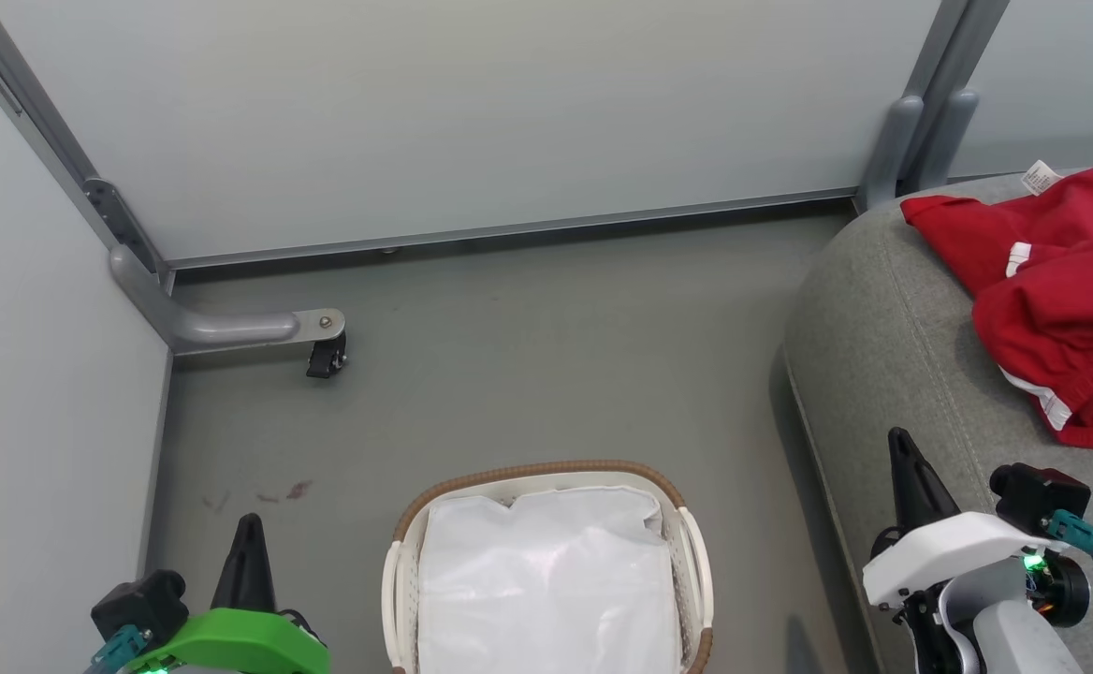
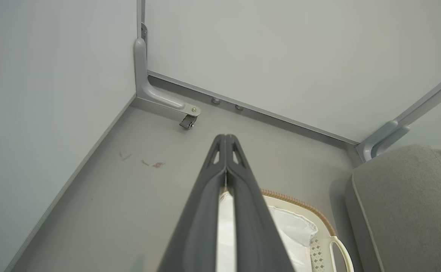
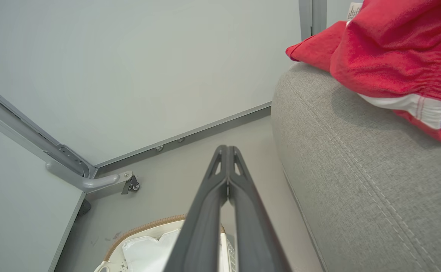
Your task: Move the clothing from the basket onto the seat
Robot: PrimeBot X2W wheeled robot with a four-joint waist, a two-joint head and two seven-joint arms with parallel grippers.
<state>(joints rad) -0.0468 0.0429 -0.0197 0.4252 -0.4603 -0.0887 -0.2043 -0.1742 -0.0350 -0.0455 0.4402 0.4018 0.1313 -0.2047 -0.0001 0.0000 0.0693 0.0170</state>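
Left gripper (image 1: 249, 526): both dark fingers pressed flat together along their length, nothing between them, tips pointing up the head view over the grey floor (image 1: 509, 374), at lower left and well apart from the basket (image 1: 546, 466). In the left wrist view the closed fingers lie in front of the basket's brown woven rim without touching it. Right gripper (image 1: 900, 440): fingers likewise closed on nothing, at lower right, tips in front of the seat's near edge; contact with the fabric cannot be told. Basket stands upright on the floor at bottom centre, between the two grippers and just beside the seat (image 1: 883, 356); a white liner (image 1: 546, 580) covers its inside. The red garment (image 1: 1061, 281), with white trim and a small white label (image 1: 1039, 176), lies crumpled on top of the seat at the right edge of the head view, well apart from the basket and from both grippers. Pale partition panels (image 1: 472, 112) enclose the floor behind and to the left; a small black caster (image 1: 327, 358) sits under a grey bracket at the far left corner.
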